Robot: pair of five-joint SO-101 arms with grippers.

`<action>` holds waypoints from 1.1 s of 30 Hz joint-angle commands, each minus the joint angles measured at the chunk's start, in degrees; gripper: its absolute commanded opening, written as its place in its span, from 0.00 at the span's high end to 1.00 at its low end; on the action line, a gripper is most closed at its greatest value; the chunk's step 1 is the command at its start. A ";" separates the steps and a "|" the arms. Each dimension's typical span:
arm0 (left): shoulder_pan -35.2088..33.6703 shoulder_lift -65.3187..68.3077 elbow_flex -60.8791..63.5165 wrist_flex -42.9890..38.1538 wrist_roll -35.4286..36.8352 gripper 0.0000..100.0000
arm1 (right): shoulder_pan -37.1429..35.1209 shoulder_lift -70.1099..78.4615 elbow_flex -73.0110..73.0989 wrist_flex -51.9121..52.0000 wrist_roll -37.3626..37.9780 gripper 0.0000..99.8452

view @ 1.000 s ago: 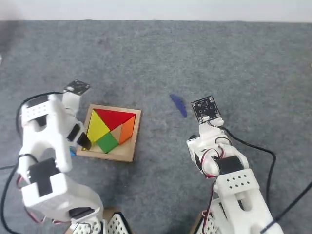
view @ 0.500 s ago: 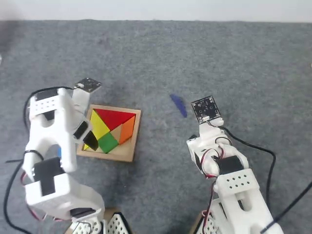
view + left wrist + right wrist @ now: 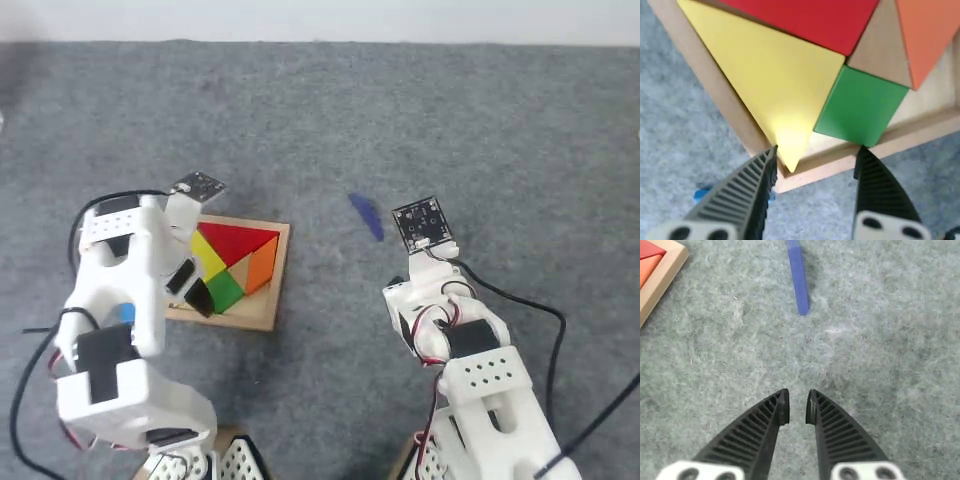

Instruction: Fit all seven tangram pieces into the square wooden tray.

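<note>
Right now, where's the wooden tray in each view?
High view: wooden tray left of centre, partly under the left arm.
Left wrist view: its rim and one corner lie just ahead of the left gripper.
Right wrist view: one corner at the picture's edge, well beyond the right gripper.
Shared landmark: the red triangle inside it.
</note>
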 commanded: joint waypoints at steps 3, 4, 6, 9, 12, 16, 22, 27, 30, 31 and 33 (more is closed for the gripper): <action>8.26 10.73 -7.25 -3.08 5.89 0.76 | 0.31 -1.45 -0.35 0.57 0.88 0.92; 8.97 12.57 -9.19 -2.46 6.51 0.76 | 0.31 -1.45 -0.35 0.66 0.88 0.92; 9.67 14.77 -13.05 -1.14 7.03 0.76 | 0.22 -1.45 -0.35 0.66 0.88 0.92; 9.76 15.38 -16.22 -2.02 7.30 0.76 | 0.13 -1.45 -0.35 0.66 0.88 0.92; 9.76 15.30 -18.07 -2.64 8.62 0.76 | 0.13 -1.45 -0.35 0.66 0.88 0.92; 9.41 14.33 -18.95 -2.55 8.53 0.76 | 0.13 -1.45 -0.35 0.66 0.88 0.92; 9.32 2.20 -17.19 1.41 8.70 0.76 | 0.13 -1.36 -0.35 0.66 0.88 0.92; 5.54 -10.11 -14.46 4.31 10.29 0.76 | 0.04 -1.10 -0.35 0.66 0.88 0.92; -0.35 -11.78 -14.73 5.10 10.29 0.76 | 0.04 -1.01 -0.26 0.66 0.88 0.92; -2.64 -11.69 -14.46 4.92 10.20 0.76 | 0.04 -1.01 -0.26 0.66 0.88 0.92; -6.86 -9.67 -13.32 5.01 10.20 0.76 | 0.04 -1.01 -0.18 0.66 0.88 0.92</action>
